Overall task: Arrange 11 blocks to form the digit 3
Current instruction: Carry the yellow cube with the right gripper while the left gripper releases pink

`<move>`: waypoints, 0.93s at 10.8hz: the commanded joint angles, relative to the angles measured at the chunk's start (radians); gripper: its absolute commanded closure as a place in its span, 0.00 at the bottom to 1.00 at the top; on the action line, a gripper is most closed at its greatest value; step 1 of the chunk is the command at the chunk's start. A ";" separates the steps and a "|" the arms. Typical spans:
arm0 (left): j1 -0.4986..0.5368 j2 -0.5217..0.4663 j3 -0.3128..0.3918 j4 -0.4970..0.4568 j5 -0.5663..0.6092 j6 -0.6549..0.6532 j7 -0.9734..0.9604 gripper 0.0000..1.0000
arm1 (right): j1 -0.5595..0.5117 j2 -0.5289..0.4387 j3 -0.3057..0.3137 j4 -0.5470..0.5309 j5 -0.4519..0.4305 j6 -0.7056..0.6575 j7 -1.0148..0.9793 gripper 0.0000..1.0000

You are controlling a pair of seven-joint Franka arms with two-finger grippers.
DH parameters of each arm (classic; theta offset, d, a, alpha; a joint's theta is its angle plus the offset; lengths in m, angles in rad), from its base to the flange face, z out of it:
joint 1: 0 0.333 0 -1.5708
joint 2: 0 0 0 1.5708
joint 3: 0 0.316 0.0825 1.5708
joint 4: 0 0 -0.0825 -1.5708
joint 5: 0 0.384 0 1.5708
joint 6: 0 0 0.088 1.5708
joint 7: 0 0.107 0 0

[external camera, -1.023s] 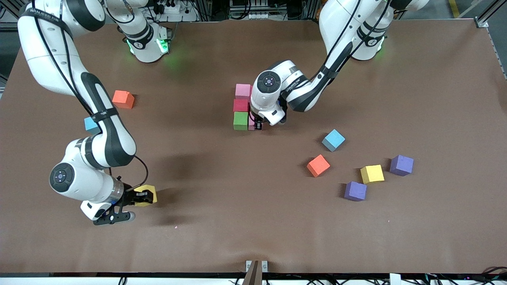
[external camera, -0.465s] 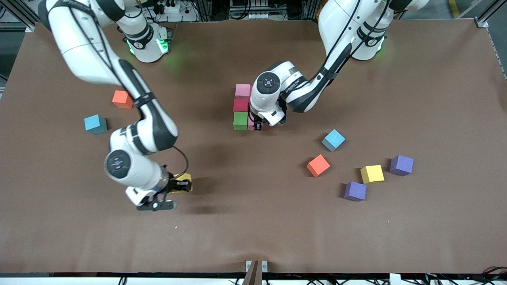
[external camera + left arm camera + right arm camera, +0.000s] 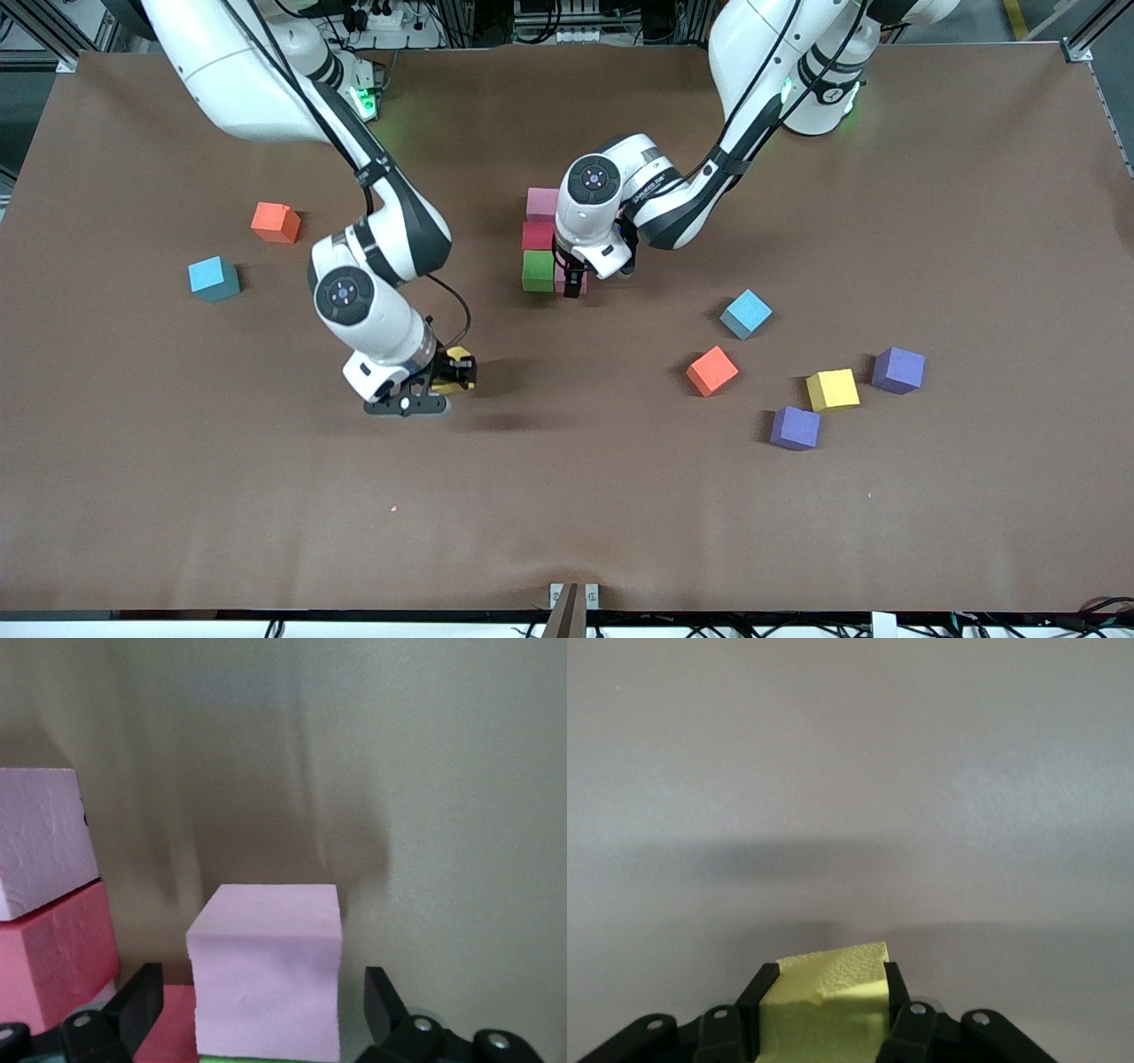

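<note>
Brown matte table [image 3: 567, 496], edge to edge, faintly rippled along the near rim; small bracket [image 3: 572, 595] at that rim's middle. Past the bases, aluminium framing and a power strip [image 3: 381, 16] with cables.

Left gripper [image 3: 574, 285] low at the block cluster mid-table, fingers [image 3: 133, 1005] spread clear on either side of a pink block [image 3: 266, 983], gaps showing, nothing held. That pink block [image 3: 562, 276] beside the green [image 3: 537, 270]; red [image 3: 537, 236] and another pink [image 3: 542, 204] in a touching column farther from the camera.

Right gripper [image 3: 447, 383] above bare table toward the right arm's end, clamped on a yellow block [image 3: 824, 1005].

Loose: orange [image 3: 274, 221], blue [image 3: 213, 278] at the right arm's end; blue [image 3: 745, 314], orange [image 3: 711, 370], yellow [image 3: 832, 389], two purple [image 3: 897, 369] [image 3: 794, 428] at the left arm's end.
</note>
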 commanded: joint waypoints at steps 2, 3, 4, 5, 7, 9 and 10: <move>0.007 -0.099 0.008 -0.040 0.031 -0.049 -0.032 0.00 | 0.040 -0.113 -0.006 -0.161 0.005 0.039 0.167 0.77; 0.016 -0.126 0.006 -0.053 0.031 -0.057 -0.026 0.00 | 0.071 -0.113 -0.008 -0.159 0.001 0.031 0.228 0.76; 0.037 -0.152 0.006 -0.057 0.031 -0.071 -0.018 0.00 | 0.095 -0.123 -0.015 -0.164 -0.004 0.027 0.274 0.76; 0.060 -0.166 0.005 -0.058 0.031 -0.089 0.029 0.00 | 0.115 -0.119 -0.017 -0.168 -0.007 0.030 0.311 0.76; 0.127 -0.205 0.005 -0.058 0.031 -0.156 0.163 0.00 | 0.151 -0.093 -0.026 -0.159 -0.044 0.044 0.380 0.76; 0.229 -0.232 -0.002 -0.056 0.029 -0.215 0.355 0.00 | 0.200 -0.064 -0.046 -0.138 -0.076 0.057 0.480 0.76; 0.267 -0.236 -0.002 -0.048 0.029 -0.217 0.432 0.00 | 0.256 -0.044 -0.087 -0.115 -0.110 0.056 0.538 0.76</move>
